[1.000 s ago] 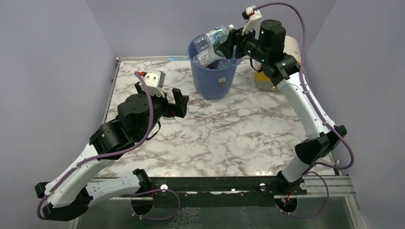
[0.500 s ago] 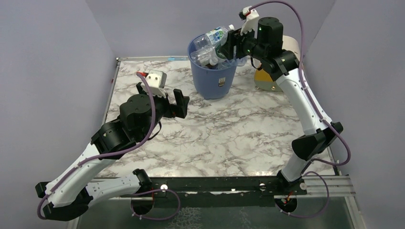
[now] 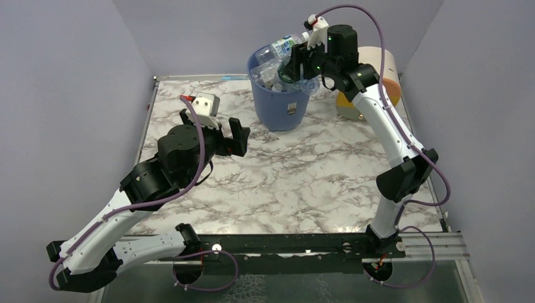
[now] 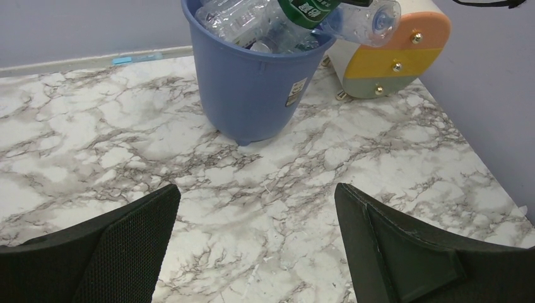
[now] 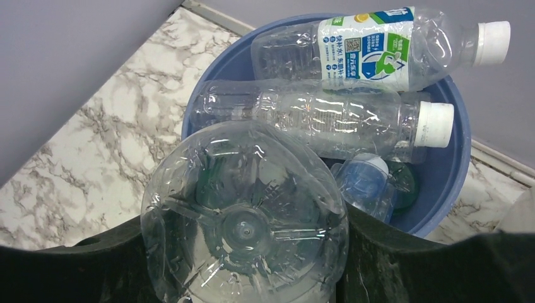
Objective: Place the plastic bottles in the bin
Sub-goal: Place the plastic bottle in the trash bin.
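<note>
Bottle drop looks like the step in hand: right claw (image 3: pixel 295 65) is clenched on a clear plastic bottle (image 5: pixel 245 230), one finger on each side of its body. The base faces the wrist camera and the neck end points ahead of the claw into the bin (image 4: pixel 246 88). Likely held lengthwise so it slides in neck first instead of bridging the rim. The left wrist view shows the base end overhanging the rim on the side toward the cream drum (image 4: pixel 391 57), so it is not fully over the opening yet. Just ahead of the claw and below it the bin is nearly full. A labelled bottle (image 5: pixel 378 47) and a plain bottle (image 5: pixel 315 123), both white-capped, lie crosswise on top of the pile, so a new one may perch or roll off. Left claw (image 4: pixel 255 214) is released and empty, parked above bare bench (image 4: pixel 378 158), with the bin well ahead of it, probably kept out of the way. No loose bottles show on the bench, so my guess is this is the last one.
</note>
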Robot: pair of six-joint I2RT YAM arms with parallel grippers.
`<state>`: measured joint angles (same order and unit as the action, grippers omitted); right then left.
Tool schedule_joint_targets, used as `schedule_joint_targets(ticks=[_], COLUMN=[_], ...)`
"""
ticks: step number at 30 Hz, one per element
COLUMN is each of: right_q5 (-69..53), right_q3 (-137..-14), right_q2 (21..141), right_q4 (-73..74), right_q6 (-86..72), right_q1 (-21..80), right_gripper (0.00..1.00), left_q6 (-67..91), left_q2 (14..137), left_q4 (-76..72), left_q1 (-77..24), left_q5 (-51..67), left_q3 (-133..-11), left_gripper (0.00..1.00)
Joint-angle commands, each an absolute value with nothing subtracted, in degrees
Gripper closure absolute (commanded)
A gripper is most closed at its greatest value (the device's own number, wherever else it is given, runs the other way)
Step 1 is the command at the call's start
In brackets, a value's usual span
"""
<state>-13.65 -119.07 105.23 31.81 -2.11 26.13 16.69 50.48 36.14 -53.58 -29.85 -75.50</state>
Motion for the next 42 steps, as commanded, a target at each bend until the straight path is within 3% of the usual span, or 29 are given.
schedule_joint_targets(ticks=[1, 4, 9, 17, 36, 42], right_q5=[-15.28, -15.34, -15.4, -13.78, -7.58, -8.41], right_q3=[-120.45, -121.05, -120.7, -121.76, -115.97, -103.55], right_q2=[107.29, 108.03, 107.29, 104.44, 93.07, 85.36], right_q4=[32.46, 32.84, 32.92, 32.19, 29.95, 28.67], right_q6=[-2.21, -2.11, -2.4, -3.54, -8.84, -9.36], right_q1=[25.75, 25.67, 25.67, 25.61, 22.59, 22.58], right_gripper=[0.36, 0.34, 0.17, 0.01, 0.01, 0.04], left_q6=[16.52, 16.61, 16.61, 16.61, 16.61, 16.78], left_q2=[49.53, 49.68, 49.6, 49.67, 49.2, 50.27], left_q4=[35.24, 35.19, 34.98, 34.72, 34.64, 34.65], left_q1=[-53.35, -53.35, -53.35, -53.35, -53.36, -53.35], left_q5=[-30.54, -30.33, -30.16, -30.06, -30.24, -30.77], left_q3=[-75.1, -74.98, -74.8, -74.53, -74.43, -74.71], left_gripper=[0.01, 0.01, 0.01, 0.01, 0.01, 0.01])
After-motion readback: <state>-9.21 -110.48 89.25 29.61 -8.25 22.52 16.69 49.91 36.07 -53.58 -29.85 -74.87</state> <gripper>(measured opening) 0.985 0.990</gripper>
